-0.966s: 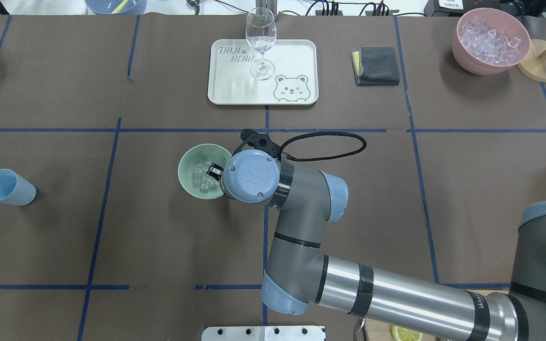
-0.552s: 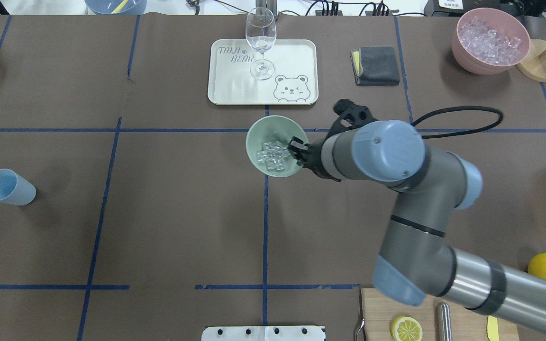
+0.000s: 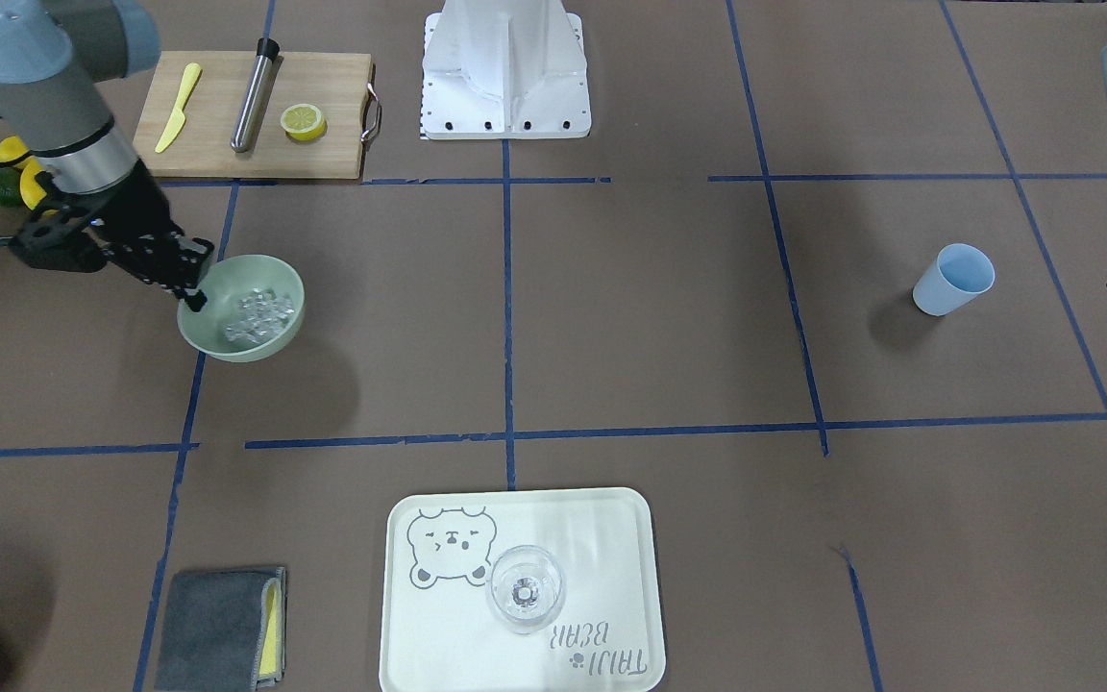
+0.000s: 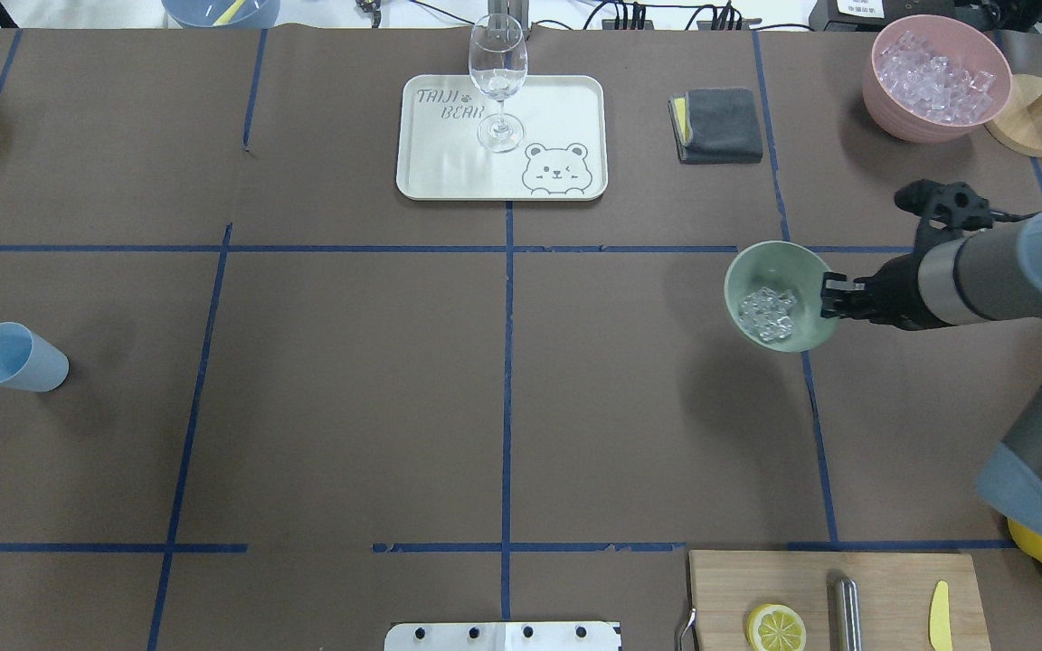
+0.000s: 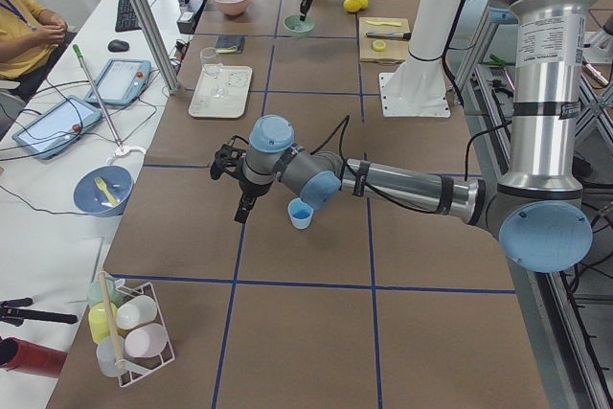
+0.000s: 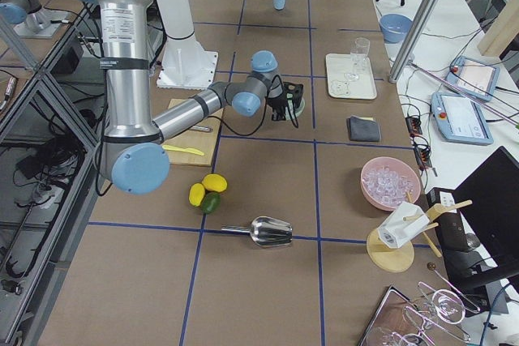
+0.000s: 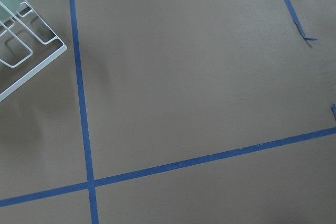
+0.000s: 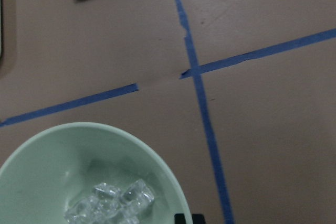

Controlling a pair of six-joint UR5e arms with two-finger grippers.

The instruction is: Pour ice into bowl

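— Where is the round sage-green bowl [image 4: 758,268]?
— Right of centre in the overhead view, its rim pinched tight between the fingers of my right gripper [image 4: 833,297], small clear ice cubes [image 4: 765,314] piled inside.

The round sage-green bowl [image 4: 772,266] holds a small cluster of clear ice [image 4: 765,314].

One camera hangs behind the robot's base [image 3: 505,77] and looks down, the bowl [image 4: 770,267] to its right; another faces it from across the table [image 3: 611,308]. Two end cameras look along the table, one far from the bowl, one nearer. All four share the bowl. The right wrist camera sits close over its rim; the left sees mostly bare table.
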